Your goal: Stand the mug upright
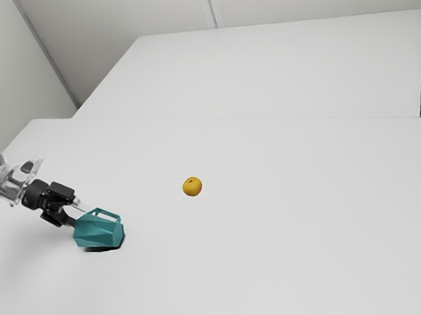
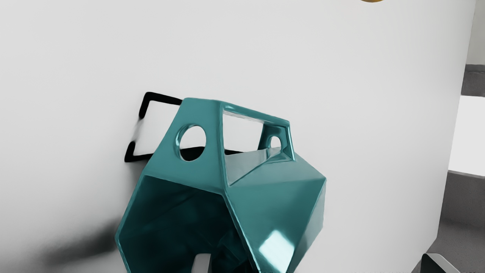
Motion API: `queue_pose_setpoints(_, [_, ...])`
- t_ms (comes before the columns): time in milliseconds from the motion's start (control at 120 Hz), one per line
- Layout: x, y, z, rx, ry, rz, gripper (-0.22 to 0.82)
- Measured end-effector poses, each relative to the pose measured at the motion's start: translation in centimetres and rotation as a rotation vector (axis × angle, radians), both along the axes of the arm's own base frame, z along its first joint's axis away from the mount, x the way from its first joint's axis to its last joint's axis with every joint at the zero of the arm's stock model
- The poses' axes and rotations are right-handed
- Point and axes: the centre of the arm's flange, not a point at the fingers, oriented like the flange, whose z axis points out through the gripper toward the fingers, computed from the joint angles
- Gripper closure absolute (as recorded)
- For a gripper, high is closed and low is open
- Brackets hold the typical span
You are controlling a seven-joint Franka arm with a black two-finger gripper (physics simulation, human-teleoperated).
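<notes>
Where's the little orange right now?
The orange sits on the table, to the exterior view's right of the teal mug, its nearest neighbour.

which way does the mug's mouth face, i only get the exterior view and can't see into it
Observer: Toward the gripper. The wrist view looks into the dark inside of the mug through its open mouth.
Operator: ok and is the gripper shut on it or not
Observer: Not shut. In the wrist view one fingertip shows against the mouth, while the other fingertip stands apart from the mug's outer wall, with bare table showing between them.
</notes>
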Motion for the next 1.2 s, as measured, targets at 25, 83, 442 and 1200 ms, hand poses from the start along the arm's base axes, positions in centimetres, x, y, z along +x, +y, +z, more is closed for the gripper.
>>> queue_pose_setpoints(25, [-0.2, -0.1, -0.1, -0.007, -0.003, 0.001, 0.00])
queue_pose_setpoints(83, [-0.7, -0.4, -0.6, -0.023, -0.004, 0.005, 0.00])
queue_pose_setpoints(442, [-0.4, -1.6, -1.7, -0.077, -0.042, 0.006, 0.43])
queue_pose_setpoints(1200, [4.8, -9.7, 10.1, 0.171, -0.185, -0.323, 0.78])
